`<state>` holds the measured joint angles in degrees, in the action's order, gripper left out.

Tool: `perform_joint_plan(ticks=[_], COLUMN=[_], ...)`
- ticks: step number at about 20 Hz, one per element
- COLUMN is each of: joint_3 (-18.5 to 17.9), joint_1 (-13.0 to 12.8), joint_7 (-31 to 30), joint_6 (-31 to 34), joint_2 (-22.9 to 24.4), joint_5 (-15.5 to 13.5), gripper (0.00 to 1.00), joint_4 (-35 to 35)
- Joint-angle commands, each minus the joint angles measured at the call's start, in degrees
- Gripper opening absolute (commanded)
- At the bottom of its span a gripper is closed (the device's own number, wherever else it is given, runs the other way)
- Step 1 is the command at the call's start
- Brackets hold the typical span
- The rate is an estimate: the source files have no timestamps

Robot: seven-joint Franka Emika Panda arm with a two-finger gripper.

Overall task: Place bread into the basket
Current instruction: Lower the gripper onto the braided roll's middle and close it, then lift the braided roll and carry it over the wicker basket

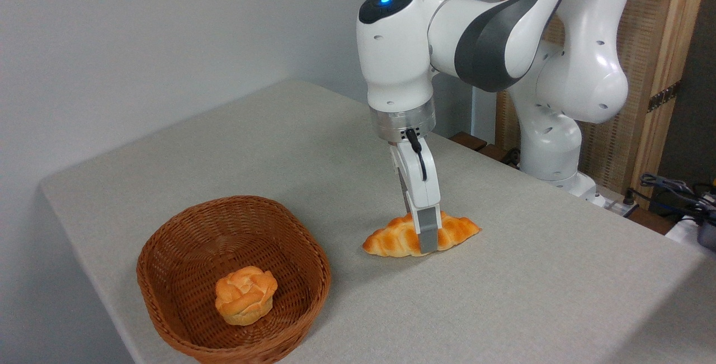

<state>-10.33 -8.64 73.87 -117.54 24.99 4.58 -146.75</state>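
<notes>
The bread (pixel 391 238), a long braided golden-orange loaf, lies flat on the table right of the basket (pixel 168 252). My gripper (pixel 420 236) points straight down over the loaf's middle and straddles it. The near finger (pixel 428 230) lies against the loaf's front side and reaches almost to the table top. The far finger is mostly hidden behind the loaf, so I cannot see whether the jaws press on it. The brown wicker basket stands at the front left, about a hand's width from the loaf.
A small round knotted orange bun (pixel 246 296) sits inside the basket. The grey table (pixel 291 146) ends close to the basket's left and front sides. The arm's base (pixel 554 151) stands at the back right, with cables (pixel 671 188) beyond it.
</notes>
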Motion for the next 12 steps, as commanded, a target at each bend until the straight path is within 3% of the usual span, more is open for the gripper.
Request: perform_joint_plan(ticks=[1, 6, 7, 12], joint_3=[-1.1, -1.1, -1.1, -1.3], joint_1=[-0.9, -0.9, -0.9, -0.9], joint_7=[0.7, 0.5, 0.6, -0.8], joint_6=[-1.1, -0.7, 0.0, 11.4], joint_2=[0.3, 0.4, 0.7, -0.4], joint_5=[0.8, 0.8, 0.4, -0.1], gripper=[0.39, 0.38, 0.32, 0.32], joint_4=[-0.3, -0.1, 0.3, 8.8])
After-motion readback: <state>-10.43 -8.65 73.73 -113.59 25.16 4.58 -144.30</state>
